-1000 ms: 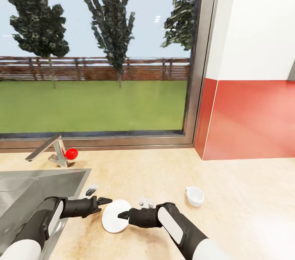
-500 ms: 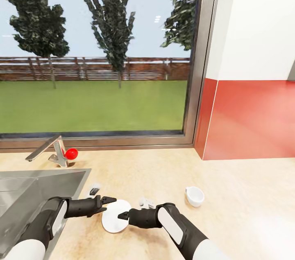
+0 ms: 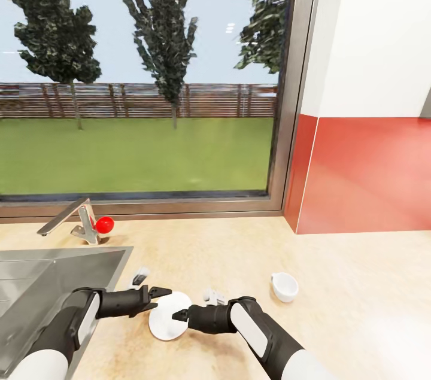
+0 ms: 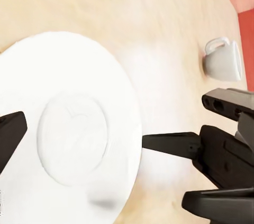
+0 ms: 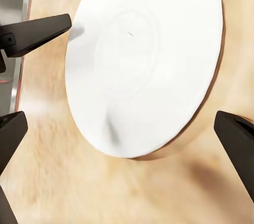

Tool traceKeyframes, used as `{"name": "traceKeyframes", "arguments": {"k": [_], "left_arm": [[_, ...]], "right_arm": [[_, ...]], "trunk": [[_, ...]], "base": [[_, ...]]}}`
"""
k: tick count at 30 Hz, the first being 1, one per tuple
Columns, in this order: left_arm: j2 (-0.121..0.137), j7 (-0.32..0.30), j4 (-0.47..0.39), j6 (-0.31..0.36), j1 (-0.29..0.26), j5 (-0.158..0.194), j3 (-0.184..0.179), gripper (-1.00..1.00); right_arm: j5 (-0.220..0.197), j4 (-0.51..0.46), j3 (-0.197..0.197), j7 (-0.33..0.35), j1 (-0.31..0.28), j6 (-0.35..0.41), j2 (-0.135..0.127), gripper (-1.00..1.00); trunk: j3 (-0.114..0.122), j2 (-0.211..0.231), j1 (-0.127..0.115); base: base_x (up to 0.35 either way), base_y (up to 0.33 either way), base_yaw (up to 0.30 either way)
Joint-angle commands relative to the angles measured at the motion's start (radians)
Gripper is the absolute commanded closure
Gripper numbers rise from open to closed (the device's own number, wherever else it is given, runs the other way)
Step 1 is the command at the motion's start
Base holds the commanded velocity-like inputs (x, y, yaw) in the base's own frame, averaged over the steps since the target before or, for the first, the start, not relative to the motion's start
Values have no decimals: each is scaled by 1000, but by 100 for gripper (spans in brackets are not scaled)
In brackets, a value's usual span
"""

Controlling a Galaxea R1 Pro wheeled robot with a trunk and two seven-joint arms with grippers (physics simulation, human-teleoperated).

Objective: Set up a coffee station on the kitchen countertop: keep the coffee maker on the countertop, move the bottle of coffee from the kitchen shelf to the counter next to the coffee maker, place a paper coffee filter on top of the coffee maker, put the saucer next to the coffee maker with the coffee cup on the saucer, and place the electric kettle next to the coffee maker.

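Both grippers, the left one (image 3: 160, 292) and the right one (image 3: 178, 315), are hanging open and empty around the saucer (image 3: 169, 315) lying on the counter (image 3: 239, 260), so next one probably needs to pinch its edge.

saucer (image 3: 169, 324) partly hidden by claws, sink (image 3: 36, 284) cut off at edge

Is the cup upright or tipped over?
Upright: the cup stands on the countertop, its open mouth facing up, right of the saucer.
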Motion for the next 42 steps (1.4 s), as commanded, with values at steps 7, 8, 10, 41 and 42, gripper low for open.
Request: {"name": "traceKeyframes", "arguments": {"k": [7,8,10,41,42], "left_arm": [[21,-3,0,8,-2,0,10,-100],[24,-3,1,8,-1,0,11,-100],[28,-3,1,7,1,-1,11,-100],[34,2,48,-9,5,-4,68,-100],[34,2,49,-9,5,-4,69,-100]], "right_arm": [[11,1,2,1,0,5,0,-100],[11,1,2,1,0,5,0,-100],[11,1,2,1,0,5,0,-100],[11,1,2,1,0,5,0,-100],[11,1,2,1,0,5,0,-100]], "trunk": [[-1,-1,0],[-1,-1,0],[-1,-1,0],[-1,-1,0],[-1,-1,0]], "base": [[0,0,0],[0,0,0],[0,0,0],[0,0,0],[0,0,0]]}}
